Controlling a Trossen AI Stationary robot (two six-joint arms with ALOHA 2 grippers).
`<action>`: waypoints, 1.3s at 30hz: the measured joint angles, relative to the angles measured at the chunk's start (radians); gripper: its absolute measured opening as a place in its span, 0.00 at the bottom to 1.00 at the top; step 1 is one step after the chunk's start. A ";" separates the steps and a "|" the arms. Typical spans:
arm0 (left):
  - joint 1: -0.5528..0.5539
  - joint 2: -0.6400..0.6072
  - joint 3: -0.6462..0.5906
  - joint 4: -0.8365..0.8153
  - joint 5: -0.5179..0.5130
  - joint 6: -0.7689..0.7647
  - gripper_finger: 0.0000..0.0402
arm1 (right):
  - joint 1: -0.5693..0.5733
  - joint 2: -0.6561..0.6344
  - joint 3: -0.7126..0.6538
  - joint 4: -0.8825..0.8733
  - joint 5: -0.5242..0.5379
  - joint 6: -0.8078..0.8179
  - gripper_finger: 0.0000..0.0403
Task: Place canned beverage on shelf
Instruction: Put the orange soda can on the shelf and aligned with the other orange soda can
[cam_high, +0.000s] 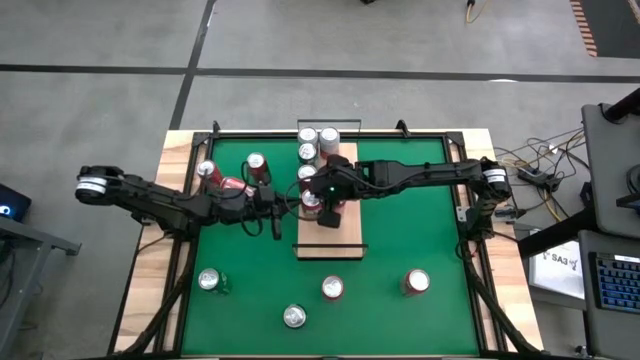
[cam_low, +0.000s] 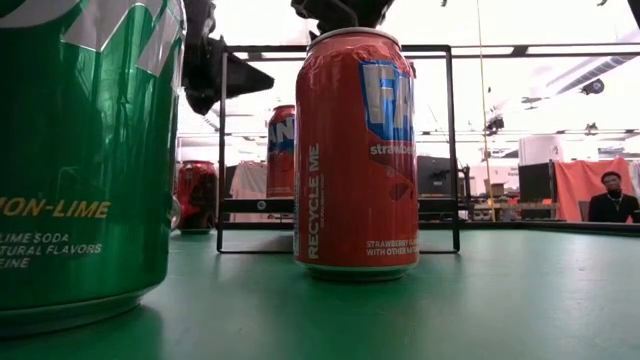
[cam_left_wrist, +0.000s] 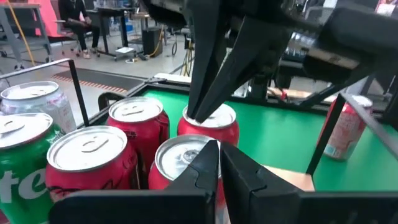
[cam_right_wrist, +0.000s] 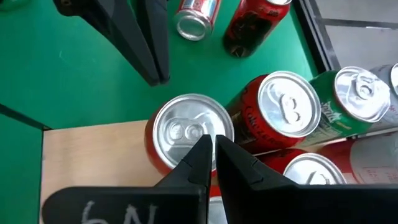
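Both arms extended inward, grippers closed.
Left gripper (cam_high: 281, 203) just left of the shelf (cam_high: 332, 243); right gripper (cam_high: 318, 205) above it.

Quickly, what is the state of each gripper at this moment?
Left gripper: fingers shut, holding nothing, next to the cans on the shelf.
Right gripper: fingers shut, holding nothing, over a red can.

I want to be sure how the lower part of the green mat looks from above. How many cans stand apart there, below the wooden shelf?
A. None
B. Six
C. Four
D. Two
C: in the high view four single cans stand on the green mat below the shelf: a green can, a silver-topped can and two red cans.
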 joint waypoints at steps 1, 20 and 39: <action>0.000 0.006 0.002 -0.002 0.000 0.002 0.00 | 0.002 0.000 0.000 -0.004 0.000 0.000 0.03; 0.000 0.028 0.000 -0.023 -0.034 -0.023 0.00 | 0.036 0.000 -0.037 -0.002 0.001 0.063 0.03; -0.001 0.028 -0.001 -0.052 -0.110 -0.042 0.00 | 0.036 0.037 -0.057 0.104 0.006 0.067 0.03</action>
